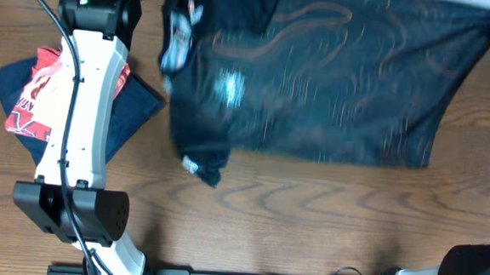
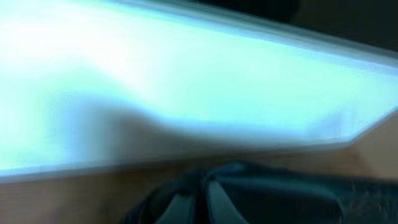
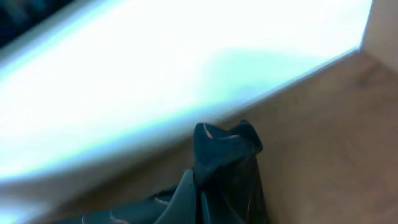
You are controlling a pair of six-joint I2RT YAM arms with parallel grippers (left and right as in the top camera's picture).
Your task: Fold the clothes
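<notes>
Held up above the far middle and right of the brown wooden worktop (image 1: 308, 218), the black thin-fabric garment with red and white wavy lines (image 1: 333, 83) looks light, limp and probably slippery. Left pincer (image 2: 199, 198) and right pincer (image 3: 200, 186) each clamp bunched cloth near its far corners, which are sensible holds.

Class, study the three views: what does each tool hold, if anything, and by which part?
Both grip the garment: the left tool pinches a bunch at its far left corner, the right tool its far right corner.
</notes>
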